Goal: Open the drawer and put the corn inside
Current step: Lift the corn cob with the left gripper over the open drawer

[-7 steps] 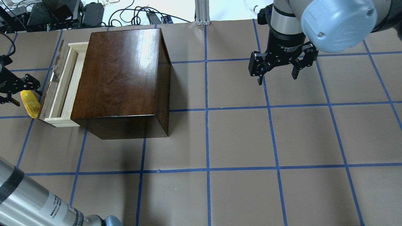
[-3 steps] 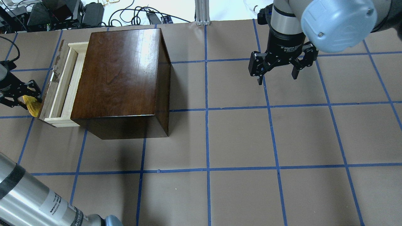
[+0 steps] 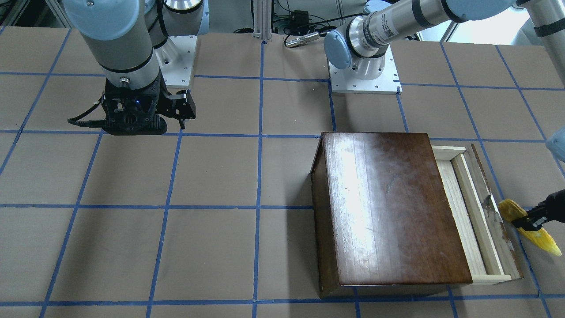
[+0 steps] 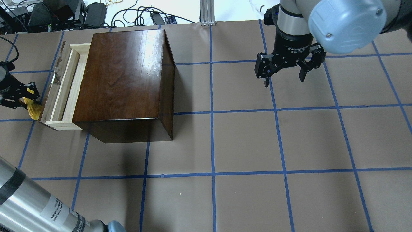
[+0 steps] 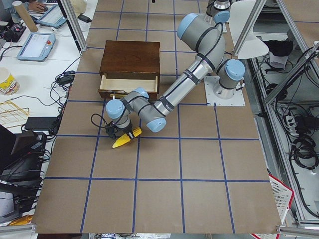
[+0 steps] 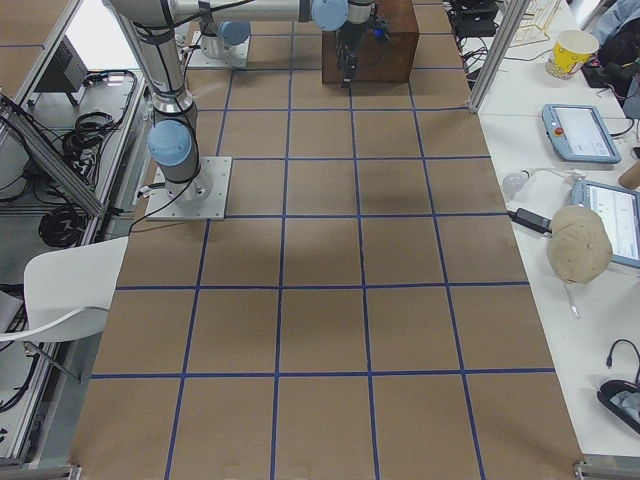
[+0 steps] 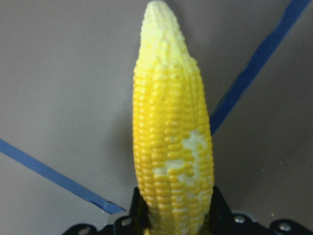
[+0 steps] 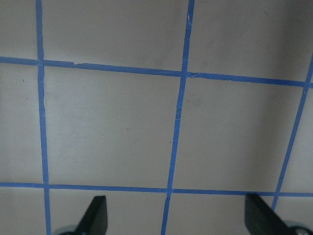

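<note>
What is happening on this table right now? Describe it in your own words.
The left gripper has its jaws shut on a yellow toy corn cob just outside the chipped front of the drawer, which is already pulled partly out of the dark wooden box. The corn is not in the drawer yet. The right gripper hangs over the table, jaws open, holding nothing.

The table (image 4: 244,145) is covered in brown paper, ruled into squares by blue tape (image 4: 212,141) (the right wrist view shows that same grid beneath the right gripper (image 4: 285,80)). A dark brown wooden box (image 4: 122,74) stands on it between the two grippers, close to the left gripper (image 4: 29,98) and well apart from the right one. Two white mounting plates (image 3: 384,86) sit behind the grippers, on the robot's side.
</note>
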You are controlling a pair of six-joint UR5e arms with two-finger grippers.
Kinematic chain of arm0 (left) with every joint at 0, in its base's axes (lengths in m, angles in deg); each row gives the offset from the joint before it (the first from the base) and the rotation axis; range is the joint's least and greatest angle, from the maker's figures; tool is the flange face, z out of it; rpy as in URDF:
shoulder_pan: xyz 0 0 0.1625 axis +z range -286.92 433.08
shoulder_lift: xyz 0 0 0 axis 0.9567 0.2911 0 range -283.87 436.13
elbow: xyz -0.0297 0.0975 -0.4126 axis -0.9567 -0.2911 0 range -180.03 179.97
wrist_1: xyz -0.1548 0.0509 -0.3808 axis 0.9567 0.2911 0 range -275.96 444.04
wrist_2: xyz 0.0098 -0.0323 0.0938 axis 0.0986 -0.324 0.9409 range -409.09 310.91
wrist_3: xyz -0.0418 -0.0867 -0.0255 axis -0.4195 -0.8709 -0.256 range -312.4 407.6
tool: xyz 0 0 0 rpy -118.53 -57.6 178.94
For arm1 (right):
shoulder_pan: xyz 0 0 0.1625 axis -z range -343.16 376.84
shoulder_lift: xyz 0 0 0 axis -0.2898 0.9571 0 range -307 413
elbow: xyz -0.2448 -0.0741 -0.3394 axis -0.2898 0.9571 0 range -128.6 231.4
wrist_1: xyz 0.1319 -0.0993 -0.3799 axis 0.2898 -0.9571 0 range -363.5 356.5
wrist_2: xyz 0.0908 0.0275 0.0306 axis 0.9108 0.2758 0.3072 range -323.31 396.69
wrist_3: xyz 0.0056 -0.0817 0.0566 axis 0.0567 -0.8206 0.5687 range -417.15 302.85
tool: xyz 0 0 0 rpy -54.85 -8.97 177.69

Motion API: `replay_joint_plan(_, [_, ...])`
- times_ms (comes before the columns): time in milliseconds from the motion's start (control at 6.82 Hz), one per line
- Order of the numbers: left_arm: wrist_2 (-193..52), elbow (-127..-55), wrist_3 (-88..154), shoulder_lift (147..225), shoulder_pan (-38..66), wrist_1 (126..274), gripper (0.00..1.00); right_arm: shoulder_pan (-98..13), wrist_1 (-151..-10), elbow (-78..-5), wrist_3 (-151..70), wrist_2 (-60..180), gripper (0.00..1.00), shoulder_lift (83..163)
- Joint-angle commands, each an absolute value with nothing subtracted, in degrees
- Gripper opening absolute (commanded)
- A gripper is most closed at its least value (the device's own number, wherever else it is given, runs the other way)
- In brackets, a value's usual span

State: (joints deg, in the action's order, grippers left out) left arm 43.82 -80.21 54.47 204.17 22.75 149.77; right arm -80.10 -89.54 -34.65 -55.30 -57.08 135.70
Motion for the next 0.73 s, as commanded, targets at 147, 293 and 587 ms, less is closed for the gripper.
replay_joint_plan(147, [43.81, -76.60, 58.91, 199.98, 21.49, 152.15, 0.00, -80.10, -89.54, -34.65, -55.30, -57.09, 1.00, 135.70])
replay_joint_plan(293, [43.63, -75.28, 61.72, 198.23, 20.96, 154.24, 0.00, -80.10, -89.54, -34.65, -55.30, -57.09, 1.00, 135.70])
replay_joint_plan(587, [42.85, -69.41, 62.98, 194.10, 17.38, 164.31, 0.00, -80.10, -89.54, -34.65, -55.30, -57.09, 1.00, 135.70])
